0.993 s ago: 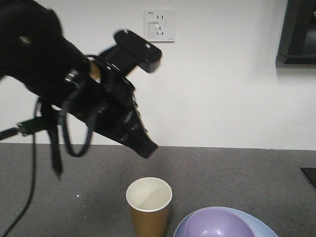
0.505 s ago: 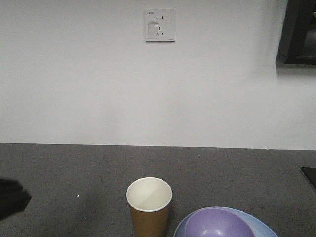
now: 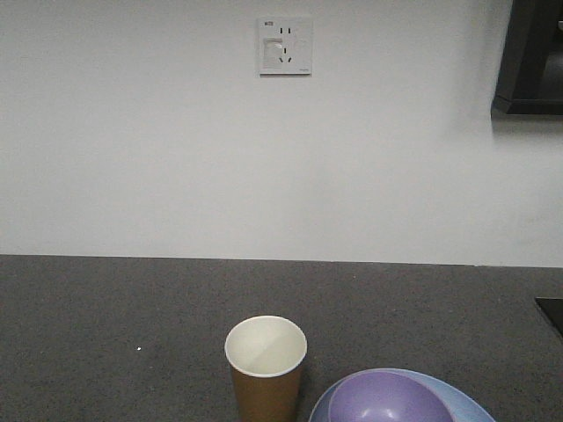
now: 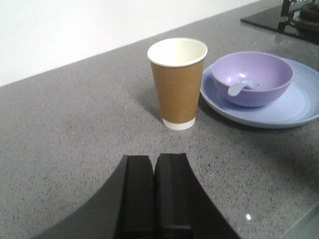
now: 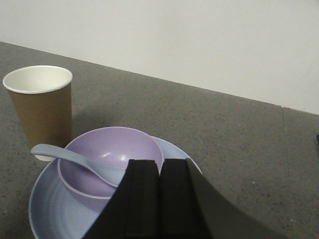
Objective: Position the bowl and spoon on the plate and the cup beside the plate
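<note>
The brown paper cup (image 3: 266, 365) (image 4: 178, 82) (image 5: 40, 107) stands upright on the dark counter, just left of the pale blue plate (image 3: 471, 406) (image 4: 294, 107) (image 5: 47, 206). On the plate sits the lavender bowl (image 3: 387, 400) (image 4: 254, 74) (image 5: 112, 149), and the pale blue spoon (image 4: 242, 87) (image 5: 75, 159) lies in the bowl with its handle over the rim. My left gripper (image 4: 155, 158) is shut and empty, short of the cup. My right gripper (image 5: 160, 162) is shut and empty, above the plate's near edge.
A white wall with a power socket (image 3: 284, 46) rises behind the grey speckled counter (image 3: 132, 308). A black hob (image 4: 286, 20) sits at the far right of the counter, and a dark cabinet corner (image 3: 528, 57) hangs at the upper right.
The left arm, which filled the upper left of the front view a second ago, has dropped out of that view. Cup, bowl and plate have not moved.
</note>
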You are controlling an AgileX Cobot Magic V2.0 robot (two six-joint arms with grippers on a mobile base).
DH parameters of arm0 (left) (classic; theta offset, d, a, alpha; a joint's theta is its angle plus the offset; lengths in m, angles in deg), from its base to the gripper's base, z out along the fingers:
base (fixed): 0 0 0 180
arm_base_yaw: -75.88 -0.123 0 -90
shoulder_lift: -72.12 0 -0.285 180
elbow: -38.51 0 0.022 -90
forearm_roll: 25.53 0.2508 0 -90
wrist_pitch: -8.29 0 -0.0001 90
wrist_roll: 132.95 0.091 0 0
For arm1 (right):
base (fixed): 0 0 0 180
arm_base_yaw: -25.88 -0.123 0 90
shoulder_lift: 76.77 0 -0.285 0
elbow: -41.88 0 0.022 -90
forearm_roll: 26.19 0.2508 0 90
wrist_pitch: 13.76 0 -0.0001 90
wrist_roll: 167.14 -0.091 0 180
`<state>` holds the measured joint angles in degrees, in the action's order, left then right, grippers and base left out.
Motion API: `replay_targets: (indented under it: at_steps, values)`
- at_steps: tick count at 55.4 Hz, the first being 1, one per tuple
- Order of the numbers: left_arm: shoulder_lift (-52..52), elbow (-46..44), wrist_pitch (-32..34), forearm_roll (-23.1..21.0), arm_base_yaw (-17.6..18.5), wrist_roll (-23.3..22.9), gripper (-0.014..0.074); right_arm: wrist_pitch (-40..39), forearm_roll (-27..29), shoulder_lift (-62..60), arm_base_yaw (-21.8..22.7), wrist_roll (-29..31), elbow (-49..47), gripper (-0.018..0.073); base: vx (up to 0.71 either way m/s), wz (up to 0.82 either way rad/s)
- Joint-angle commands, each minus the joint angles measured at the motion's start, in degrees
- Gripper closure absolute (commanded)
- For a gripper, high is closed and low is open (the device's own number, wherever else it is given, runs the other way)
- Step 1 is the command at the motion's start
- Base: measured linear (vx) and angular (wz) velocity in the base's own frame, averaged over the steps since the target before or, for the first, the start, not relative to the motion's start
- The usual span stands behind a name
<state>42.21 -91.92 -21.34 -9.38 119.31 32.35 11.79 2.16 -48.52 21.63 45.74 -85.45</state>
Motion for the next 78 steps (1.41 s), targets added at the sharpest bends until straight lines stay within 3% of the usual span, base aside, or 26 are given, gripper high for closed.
replay_targets:
  at_steps: [1, 28, 36, 41, 51, 60, 66, 78]
  values:
    - [-0.28, -1.39, 5.34, 0.8, 0.27, -0.61, 0.0602, -3.59, 0.84, 0.34, 0.12, 0.52, -1.67, 0.0565, 0.0, 0.0]
    - [-0.28, -1.39, 5.49, 0.99, 0.27, -0.61, 0.0602, -3.59, 0.84, 0.34, 0.12, 0.52, -1.67, 0.0565, 0.0, 0.0]
    - [-0.21, -0.15, 9.9, 5.81, -0.31, -0.56, 0.0602, -3.59, 0.84, 0.34, 0.12, 0.52, -1.67, 0.0565, 0.0, 0.0]
    - [1.73, 3.03, 15.07, 4.21, -4.99, 1.87, 0.0601, -3.59, 0.84, 0.34, 0.12, 0.52, -1.67, 0.0565, 0.0, 0.0]
    - [11.1, 14.97, 25.61, -6.47, -22.82, 7.54, 0.0599, -3.67, 0.84, 0.34, 0.12, 0.52, -1.67, 0.0565, 0.0, 0.0]
    - [22.83, 25.21, 31.79, -8.26, -35.01, 8.22, 0.0599, -3.67, 0.84, 0.34, 0.12, 0.52, -1.67, 0.0565, 0.0, 0.0]
    - [23.2, 27.76, 30.22, -8.22, -38.26, 8.14, 0.0599, -3.49, 0.84, 0.2, 0.12, 0.52, -1.67, 0.0565, 0.0, 0.0]
    - [23.08, 27.7, 28.37, -8.15, -38.57, 8.14, 0.0599, -3.43, 0.84, 0.35, 0.12, 0.52, -1.67, 0.0565, 0.0, 0.0]
